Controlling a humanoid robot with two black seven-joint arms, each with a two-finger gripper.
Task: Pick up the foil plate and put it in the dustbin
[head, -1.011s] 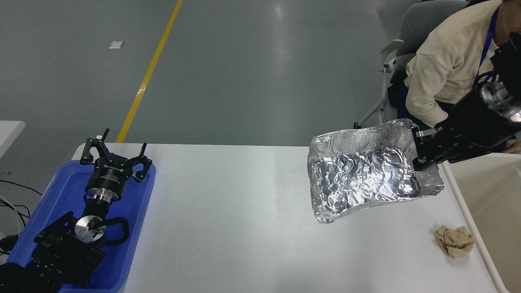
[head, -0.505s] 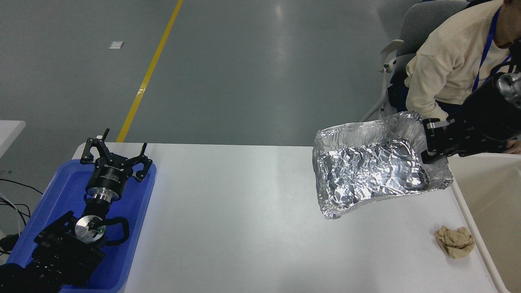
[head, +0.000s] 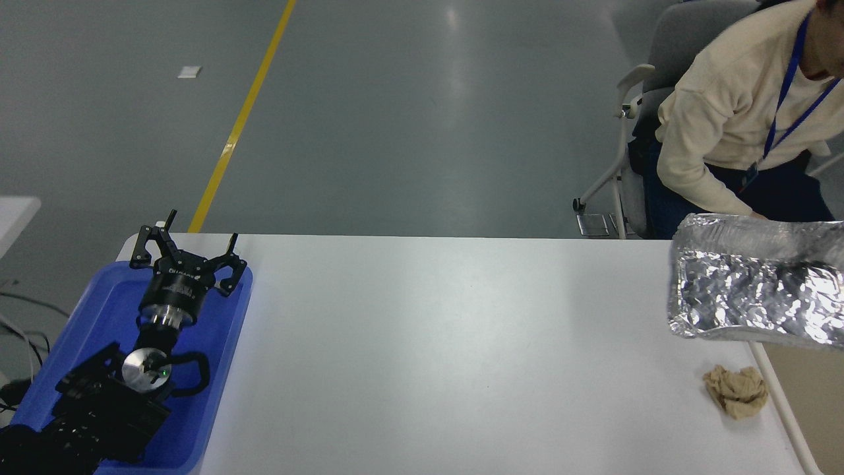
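Your one foil plate [head: 752, 290] has slid right since a moment ago; now it hangs over the one dustbin [head: 814, 396] at the counter [head: 428, 356] edge. Your right pincer is out of sight. Your left pincer [head: 184, 254] sits open over the one blue tray [head: 99, 316]. One paper ball [head: 735, 390] lies nearby

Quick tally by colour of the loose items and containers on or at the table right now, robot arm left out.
Silver: 1, the foil plate, at the right edge above the dustbin
Brown: 1, the crumpled paper ball
Blue: 1, the tray under the left gripper
Cream: 1, the dustbin
Total: 4
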